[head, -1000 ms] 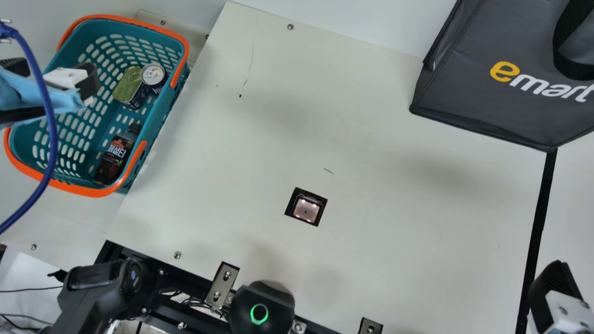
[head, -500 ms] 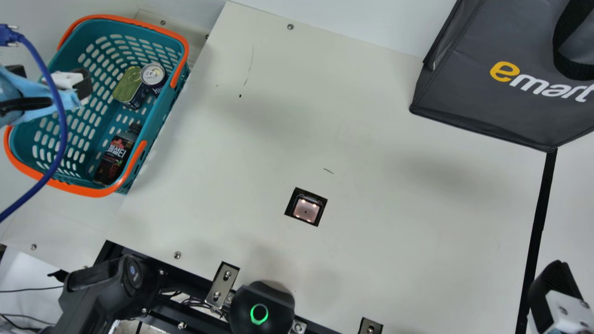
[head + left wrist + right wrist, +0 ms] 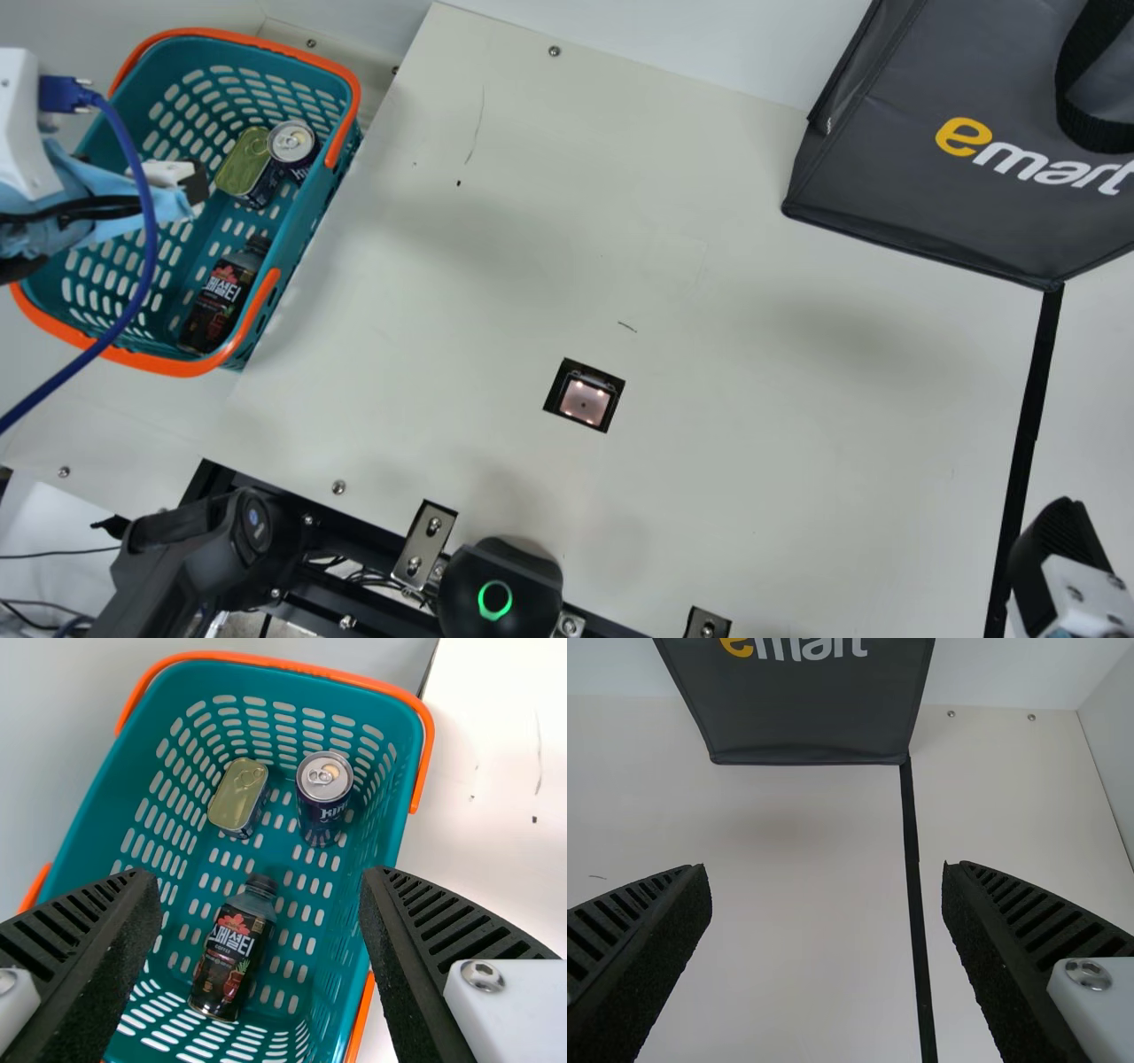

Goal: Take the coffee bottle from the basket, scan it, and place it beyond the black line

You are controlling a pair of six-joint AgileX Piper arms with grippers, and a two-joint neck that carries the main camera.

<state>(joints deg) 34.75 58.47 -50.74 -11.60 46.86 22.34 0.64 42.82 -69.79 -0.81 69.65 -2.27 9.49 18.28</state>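
Looking like square one tbh: dark, black-capped plastic coffee bottle (image 3: 232, 957) lying in the orange-handled teal plastic basket (image 3: 102, 833), black ribbed left gripper (image 3: 260, 875) spread wide above, empty. Pickup, scan, setting it past the black tape line (image 3: 1029, 434) all remain.

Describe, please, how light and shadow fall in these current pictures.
Main view: soft-edged shadows on the table, small bright spots in the scanner; left wrist view: table nearly white, highlights on the drink can; right wrist view: a faint, blurry-edged shadow near the bag.
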